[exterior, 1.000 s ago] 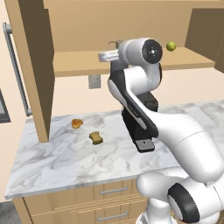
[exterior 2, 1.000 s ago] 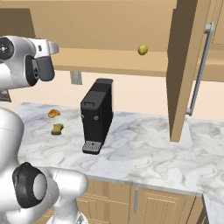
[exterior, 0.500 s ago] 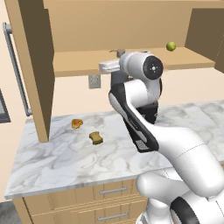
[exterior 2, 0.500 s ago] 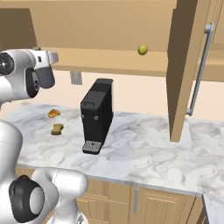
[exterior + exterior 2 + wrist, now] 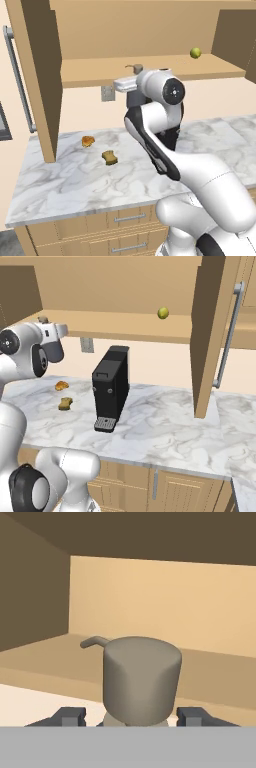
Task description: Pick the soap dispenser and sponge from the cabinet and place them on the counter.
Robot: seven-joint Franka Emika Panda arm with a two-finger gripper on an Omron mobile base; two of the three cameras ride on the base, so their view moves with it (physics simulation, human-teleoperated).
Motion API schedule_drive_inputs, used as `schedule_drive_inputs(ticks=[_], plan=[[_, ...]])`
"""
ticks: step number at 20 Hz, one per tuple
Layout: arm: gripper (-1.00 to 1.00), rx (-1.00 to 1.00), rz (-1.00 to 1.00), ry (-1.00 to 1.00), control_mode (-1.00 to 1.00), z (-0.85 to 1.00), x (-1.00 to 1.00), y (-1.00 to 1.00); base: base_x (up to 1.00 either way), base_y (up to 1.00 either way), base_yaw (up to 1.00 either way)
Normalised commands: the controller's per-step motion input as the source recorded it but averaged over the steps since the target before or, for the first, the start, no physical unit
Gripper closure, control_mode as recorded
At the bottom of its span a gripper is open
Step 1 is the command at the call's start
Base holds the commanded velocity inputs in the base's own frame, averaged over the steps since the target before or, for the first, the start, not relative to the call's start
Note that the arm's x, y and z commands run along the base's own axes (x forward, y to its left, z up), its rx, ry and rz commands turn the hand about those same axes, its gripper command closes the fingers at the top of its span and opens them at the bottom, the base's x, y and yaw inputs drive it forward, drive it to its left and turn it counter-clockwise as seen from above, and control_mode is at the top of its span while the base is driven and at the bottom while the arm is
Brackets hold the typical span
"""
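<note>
A: Where does the two-finger gripper stand?

B: At the front edge of the cabinet's lower board. In the hand view its two small dark finger tips rise on either side of the small slate-grey rounded soap dispenser, one left and one right of its base.

A: Does it have hold of the bottle?

B: The jaws stand partly apart with the bottle between them. The tips touch its sides, so I can say it is gripped.

A: And the bottle itself?

B: Upright in the gripper, lifted off the board. Its thin grey pump nozzle sticks out to the left in the hand view. From the left base view its top shows just beyond the white hand.

A: What surrounds it?

B: The large light-wood wall cabinet, its panelled doors swung open, with a long grey bar handle on the one far to the gripper's right. A small green ball sits on the lower board, well to the right.

A: Below the gripper?

B: The white-and-grey veined marble counter. The tiny mustard-coloured sponge with pinched sides lies on it, below and to the gripper's left. A rounder orange-brown lump lies near it, further left. A tall black coffee machine stands on the counter below and right of the gripper.
</note>
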Motion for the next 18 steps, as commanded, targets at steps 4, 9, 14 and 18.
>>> schedule_drive_inputs(ticks=[4,9,14,18], plan=[[1.0,0.0,0.0,0.0,-1.0,-0.2,0.0,0.05,0.0,0.0,0.0],[1.0,0.0,0.0,0.0,-1.0,-0.22,0.0,0.11,0.0,0.0,0.0],[1.0,0.0,0.0,0.0,-1.0,-0.23,0.0,0.13,0.0,0.0,0.0],[1.0,0.0,0.0,0.0,-1.0,-0.23,0.02,0.14,0.0,0.0,0.0]])
